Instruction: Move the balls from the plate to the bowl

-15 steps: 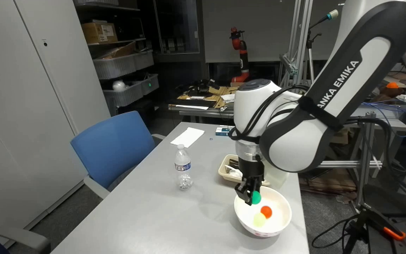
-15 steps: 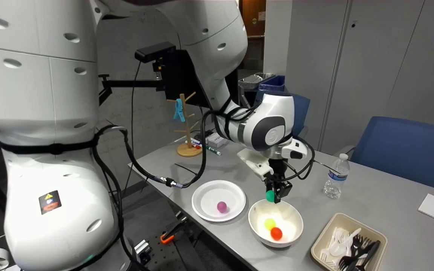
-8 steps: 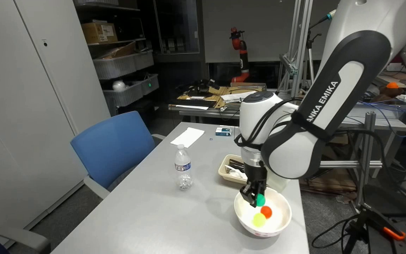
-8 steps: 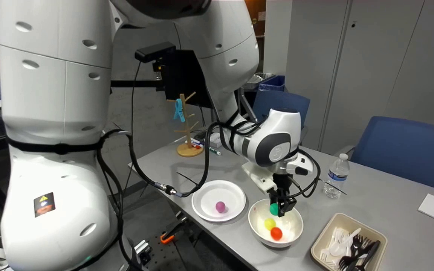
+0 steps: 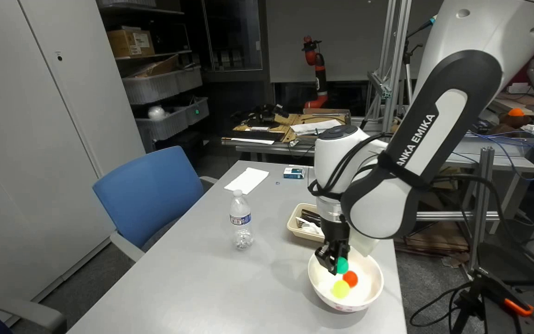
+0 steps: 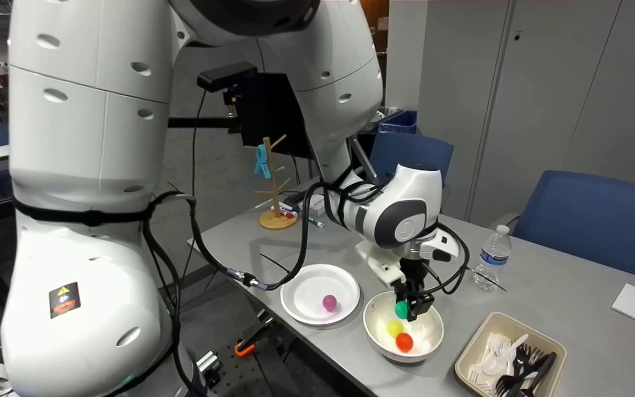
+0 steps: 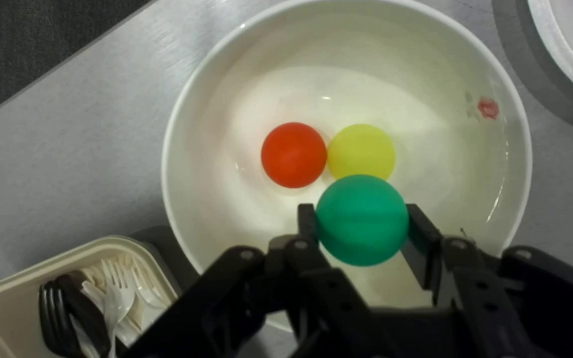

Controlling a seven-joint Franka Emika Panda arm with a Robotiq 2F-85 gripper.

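Note:
My gripper [image 7: 362,222] is shut on the green ball [image 7: 361,211], with one finger on each side of it. The green ball also shows in both exterior views [image 5: 342,266] [image 6: 401,310]. It hangs just above the inside of the round white bowl [image 6: 432,331]. An orange-red ball [image 7: 294,155] and a yellow ball [image 7: 363,149] lie together on the bowl's floor. In the wrist view the green ball partly covers the yellow one. A pink-purple ball [image 6: 329,302] lies on the round white plate [image 6: 301,292] next to the bowl. The plate's edge shows in the wrist view [image 7: 560,49].
A cream rectangular tray [image 6: 474,342] with plastic cutlery stands near the bowl. A water bottle [image 5: 240,220] stands upright on the grey table. A wooden peg stand [image 6: 276,219], markers and a small box lie beyond the plate. A paper [image 5: 247,180] lies on the table.
My gripper has come down into the bowl's opening with the green ball still held, slowing in the last half second. The pink-purple ball has rolled slightly on the plate.

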